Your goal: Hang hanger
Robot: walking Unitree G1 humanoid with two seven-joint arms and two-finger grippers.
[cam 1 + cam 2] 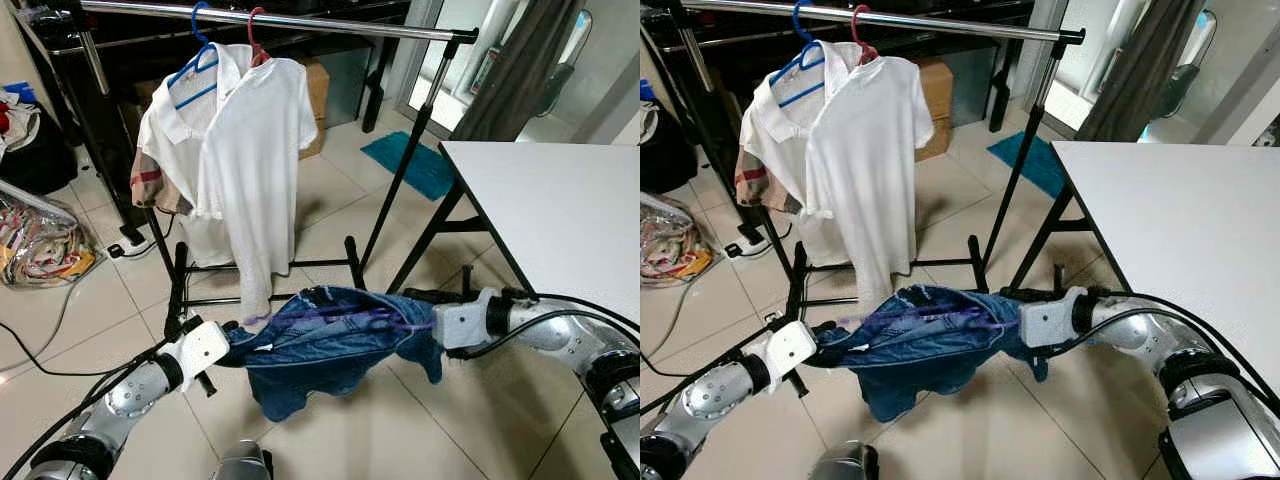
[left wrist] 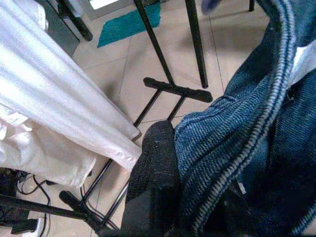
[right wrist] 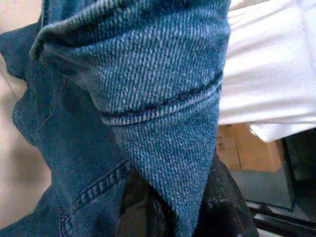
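- I hold a denim garment (image 1: 330, 345) on a purple hanger (image 1: 340, 318), slung between both arms, low before the rack (image 1: 300, 22) and well under its rail.
- The left gripper (image 1: 232, 338) has its fingers clamped on the denim's left edge; the left wrist view shows one black finger (image 2: 155, 173) pressed against the seam.
- The right gripper (image 1: 425, 325) is buried in the cloth at the other end; I judge it clamped on the denim too, though folds hide the fingertips.
- Two white shirts (image 1: 240, 140) already hang at the rail's left part; the stretch toward the desk (image 1: 560, 210) is bare.
- The denim is soft, fairly heavy, and sags in the middle. The hanger is stiff but thin, so I'd rather grip near its hook, which I can't make out here.
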